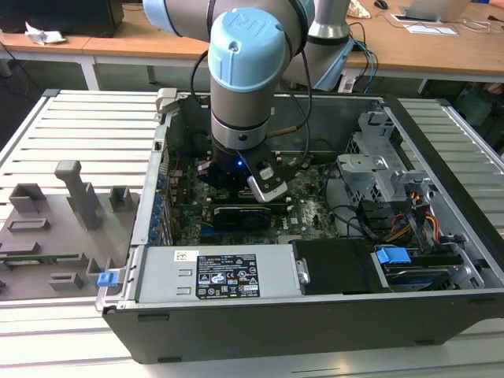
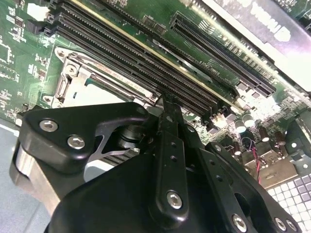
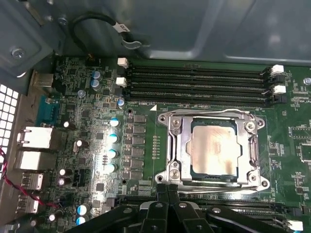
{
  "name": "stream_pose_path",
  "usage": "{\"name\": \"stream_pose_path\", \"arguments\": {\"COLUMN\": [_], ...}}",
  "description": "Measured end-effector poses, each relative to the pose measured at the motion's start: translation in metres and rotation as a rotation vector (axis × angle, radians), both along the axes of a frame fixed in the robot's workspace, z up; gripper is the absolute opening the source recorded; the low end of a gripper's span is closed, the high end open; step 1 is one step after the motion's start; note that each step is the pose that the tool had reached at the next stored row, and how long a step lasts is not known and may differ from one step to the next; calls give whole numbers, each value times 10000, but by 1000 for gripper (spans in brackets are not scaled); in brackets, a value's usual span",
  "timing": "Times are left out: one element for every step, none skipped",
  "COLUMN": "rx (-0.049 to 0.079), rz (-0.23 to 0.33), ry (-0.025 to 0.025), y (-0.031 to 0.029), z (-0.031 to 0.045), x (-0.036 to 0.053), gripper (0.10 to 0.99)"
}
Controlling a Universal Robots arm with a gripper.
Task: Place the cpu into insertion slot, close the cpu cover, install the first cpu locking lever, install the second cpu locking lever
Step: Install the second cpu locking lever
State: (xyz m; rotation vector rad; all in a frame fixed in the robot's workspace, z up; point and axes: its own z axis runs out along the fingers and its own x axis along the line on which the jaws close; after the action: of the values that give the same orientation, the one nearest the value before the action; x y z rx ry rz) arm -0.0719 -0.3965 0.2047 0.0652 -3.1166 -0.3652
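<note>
1. Black claw [image 3: 167,194] fingers pressed together, gripping nothing, tips just beside the socket frame's near edge.
2. Silver cpu cover [image 3: 176,145] lies flat over the cpu [image 3: 214,147] — chip seated in the insertion slot [image 3: 212,174].
3. Beyond — long black memory slots [image 3: 197,85], then the grey case wall [image 3: 194,29].

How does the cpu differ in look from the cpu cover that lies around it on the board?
In the first wrist view, the cpu is a solid square plate with a dull, slightly coppery grey top, while the cpu cover is a bright silver frame with an open middle. The cpu sits inside that opening; the cpu cover surrounds it and reaches further out. Both are metal, lie flat and are roughly square.
</note>
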Motion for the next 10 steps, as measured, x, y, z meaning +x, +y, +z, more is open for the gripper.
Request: {"name": "stream_pose_path", "arguments": {"rx": [37, 62, 89, 102, 114, 131, 144, 155, 167, 181], "rz": [0, 0, -1, -2, -2, 0, 0, 0, 0, 0], "ry": [-1, -2, -2, -1, -1, 0, 0, 1, 0, -1], "y": [2, 3, 5, 6, 7, 9, 11, 13, 16, 24], "z": [-6, -9, -14, -15, -17, -19, -21, -22, -25, -30], "x": [-1, -2, -4, -8, -14, -21, -28, -33, -37, -39], "gripper": [106, 106, 106, 106, 106, 106, 106, 106, 106, 106]}}
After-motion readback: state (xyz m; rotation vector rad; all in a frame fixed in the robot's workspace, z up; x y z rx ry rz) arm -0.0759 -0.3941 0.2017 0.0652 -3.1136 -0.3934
